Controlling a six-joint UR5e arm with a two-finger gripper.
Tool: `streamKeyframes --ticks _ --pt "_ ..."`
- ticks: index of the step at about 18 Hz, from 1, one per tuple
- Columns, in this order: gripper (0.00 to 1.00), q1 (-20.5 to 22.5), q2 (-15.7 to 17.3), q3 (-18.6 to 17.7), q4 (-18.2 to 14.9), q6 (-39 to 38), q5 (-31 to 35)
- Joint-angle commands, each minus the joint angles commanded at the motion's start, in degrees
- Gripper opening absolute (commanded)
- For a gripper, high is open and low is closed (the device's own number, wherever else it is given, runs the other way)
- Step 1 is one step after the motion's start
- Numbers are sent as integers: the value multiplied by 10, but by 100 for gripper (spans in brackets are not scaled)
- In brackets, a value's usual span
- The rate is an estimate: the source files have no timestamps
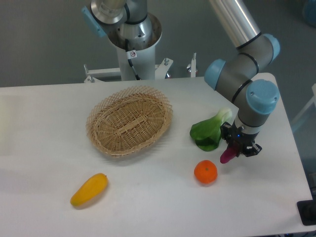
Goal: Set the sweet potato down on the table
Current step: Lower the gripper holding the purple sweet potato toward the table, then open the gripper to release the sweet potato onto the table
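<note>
The sweet potato (227,155) is a small purple-magenta tuber held in my gripper (236,147), its lower end pointing down just above the white table (148,207). The gripper is shut on it at the right side of the table, right of the round orange (205,172). Whether the tuber's tip touches the table is not clear.
An oval wicker basket (130,120) stands at the middle of the table. A green leafy vegetable (210,130) lies just left of the gripper. A yellow-orange mango-like fruit (89,189) lies at the front left. The table's right edge is close to the gripper.
</note>
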Motion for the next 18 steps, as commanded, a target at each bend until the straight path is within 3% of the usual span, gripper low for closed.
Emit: streamKeyframes --ticks 2,3,4,7,10,18 --pt "28 0 -3 1 2 0 2" --pt "37 0 -3 2 3 2 2" --pt "55 0 -4 3 3 1 2" --pt "84 0 -4 9 3 -2 2" --pt "98 -1 -4 10 5 -5 2" --pt "100 -1 -3 38 17 -7 -3"
